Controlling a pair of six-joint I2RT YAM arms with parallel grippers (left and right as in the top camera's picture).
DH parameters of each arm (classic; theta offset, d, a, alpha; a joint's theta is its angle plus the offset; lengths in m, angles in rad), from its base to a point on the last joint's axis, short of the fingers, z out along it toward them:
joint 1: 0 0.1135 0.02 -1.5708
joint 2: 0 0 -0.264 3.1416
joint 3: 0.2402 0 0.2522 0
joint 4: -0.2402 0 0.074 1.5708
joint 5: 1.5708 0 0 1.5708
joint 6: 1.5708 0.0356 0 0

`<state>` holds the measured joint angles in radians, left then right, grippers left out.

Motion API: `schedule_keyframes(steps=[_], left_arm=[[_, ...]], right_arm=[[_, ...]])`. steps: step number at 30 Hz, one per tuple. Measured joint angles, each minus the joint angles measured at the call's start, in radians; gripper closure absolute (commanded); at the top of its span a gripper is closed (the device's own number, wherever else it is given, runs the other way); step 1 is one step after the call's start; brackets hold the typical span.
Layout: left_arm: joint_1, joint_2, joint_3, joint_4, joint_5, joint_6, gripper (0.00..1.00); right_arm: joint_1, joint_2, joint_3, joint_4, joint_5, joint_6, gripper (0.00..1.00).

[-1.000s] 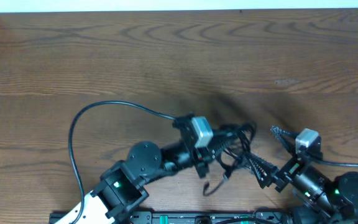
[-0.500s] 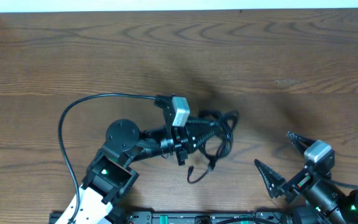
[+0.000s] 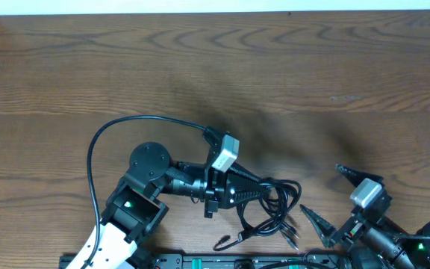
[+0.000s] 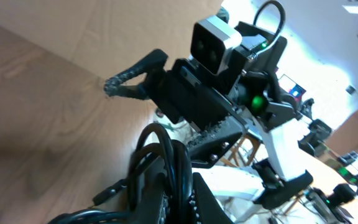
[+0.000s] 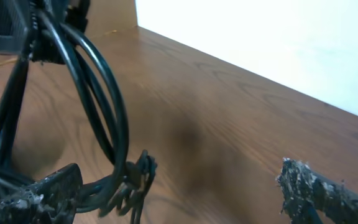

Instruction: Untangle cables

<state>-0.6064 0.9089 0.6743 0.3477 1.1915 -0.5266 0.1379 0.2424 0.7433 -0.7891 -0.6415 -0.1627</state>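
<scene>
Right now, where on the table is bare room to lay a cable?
Free: the table between its back edge and the left gripper. Crowded: the near edge, where it clamps the cables beside the open right gripper.

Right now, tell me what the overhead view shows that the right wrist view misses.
Overhead only: the whole left arm, its left claw shut on the cables, and a loose plug hanging from them. Right wrist only: a side-on close-up of the cable loops standing up beside one of that claw's fingers. Both: the cables, the open right claw and the wooden table.
</scene>
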Motion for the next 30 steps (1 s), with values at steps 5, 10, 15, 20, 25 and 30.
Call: schedule_keyframes(steps=[5,10,15,20,25,30], left_arm=[[-0.035,0.0,0.0,0.019,0.008,-0.001,0.93],[-0.066,0.005,0.001,0.056,0.008,-0.001,0.93],[-0.103,0.027,0.002,0.077,0.008,-0.001,0.93],[-0.152,0.045,0.002,0.097,0.003,-0.001,0.92],[-0.218,0.047,0.002,0.124,-0.006,-0.002,0.93],[-0.279,0.055,0.002,0.123,-0.035,-0.002,0.93]], right_arm=[[0.0,0.0,0.0,0.0,-0.059,-0.004,0.02],[0.0,0.0,0.0,0.001,-0.07,-0.004,0.01],[0.0,0.0,0.0,0.005,-0.06,-0.004,0.01],[0.0,0.0,0.0,-0.005,0.06,-0.004,0.01],[0.0,0.0,0.0,-0.016,0.235,0.023,0.01],[0.001,0.0,0.004,-0.034,0.322,0.076,0.01]])
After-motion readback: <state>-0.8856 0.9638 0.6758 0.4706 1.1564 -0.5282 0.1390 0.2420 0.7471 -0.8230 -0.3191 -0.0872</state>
